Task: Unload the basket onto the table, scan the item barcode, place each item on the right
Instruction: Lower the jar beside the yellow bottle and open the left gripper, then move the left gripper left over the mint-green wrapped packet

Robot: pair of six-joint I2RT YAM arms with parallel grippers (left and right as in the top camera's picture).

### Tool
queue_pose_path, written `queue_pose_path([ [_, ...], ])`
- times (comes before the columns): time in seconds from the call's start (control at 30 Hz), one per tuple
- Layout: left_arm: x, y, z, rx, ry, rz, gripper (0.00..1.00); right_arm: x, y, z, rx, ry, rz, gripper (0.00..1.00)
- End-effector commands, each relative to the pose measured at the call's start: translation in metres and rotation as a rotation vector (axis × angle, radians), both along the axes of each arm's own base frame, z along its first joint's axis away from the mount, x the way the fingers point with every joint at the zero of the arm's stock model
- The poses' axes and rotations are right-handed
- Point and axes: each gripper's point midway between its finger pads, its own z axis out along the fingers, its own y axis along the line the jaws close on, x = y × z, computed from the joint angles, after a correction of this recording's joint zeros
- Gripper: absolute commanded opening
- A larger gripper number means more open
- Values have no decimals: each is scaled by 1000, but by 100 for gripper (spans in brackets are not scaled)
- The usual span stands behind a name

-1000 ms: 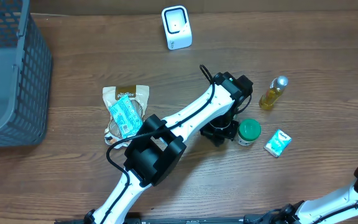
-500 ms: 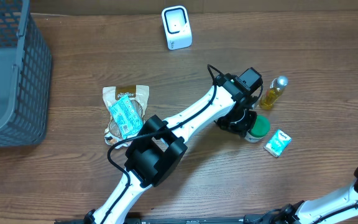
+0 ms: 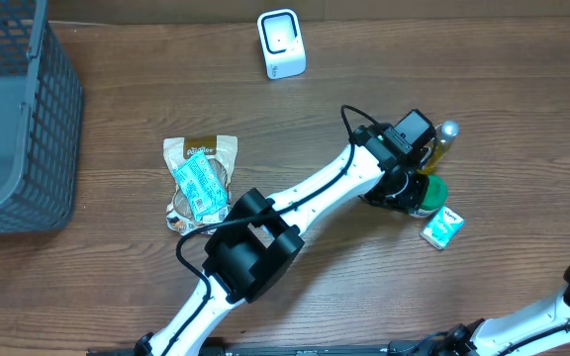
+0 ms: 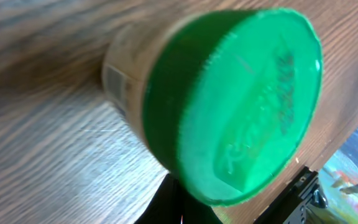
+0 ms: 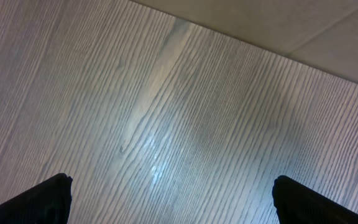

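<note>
It looks like a mock shop checkout set up on a wooden table (image 3: pixel 87 282). A white barcode scanner (image 3: pixel 281 44) stands by the far edge and a grey mesh shopping basket (image 3: pixel 59 124) at the left edge. Around them lie snack packets (image 3: pixel 199 178), a bottle (image 3: pixel 435 148) and a carton (image 3: pixel 441 227).

Soft, even light was recorded.
The green lid (image 4: pixel 241 106) was rendered blurred; faint glare was caught on the table (image 5: pixel 157 168).

I count one white scanner (image 3: pixel 281 44) by the far edge of the surface (image 3: pixel 117 297). One gray basket (image 3: pixel 18 119) sits at the left edge. I see one jar (image 4: pixel 241 106) with a green lid, one little bottle (image 3: pixel 439 144) of yellow stuff, one small blue-and-white box (image 3: pixel 441 227), and two snack packs (image 3: pixel 200 173), one brown, one blue.
</note>
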Motion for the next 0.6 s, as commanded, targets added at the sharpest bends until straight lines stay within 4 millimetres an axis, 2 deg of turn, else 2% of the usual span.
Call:
queue_pose_path([
  [0.0, 4, 2, 13, -28, -17, -22, 4, -1, -1, 10, -23, -13, -3, 100],
  [0.17, 27, 42, 25, 31, 38, 53, 4, -1, -1, 10, -23, -13, -3, 100],
  [0.37, 60, 109, 69, 61, -28, 66, 4, -1, -1, 10, -23, -13, -3, 100],
  [0.5, 93, 188, 100, 223, -149, 219, 4, -1, -1, 10, -23, -13, -3, 100],
  [0.57, 102, 232, 119, 289, -181, 305, 4, -1, -1, 10, -23, -13, -3, 100],
])
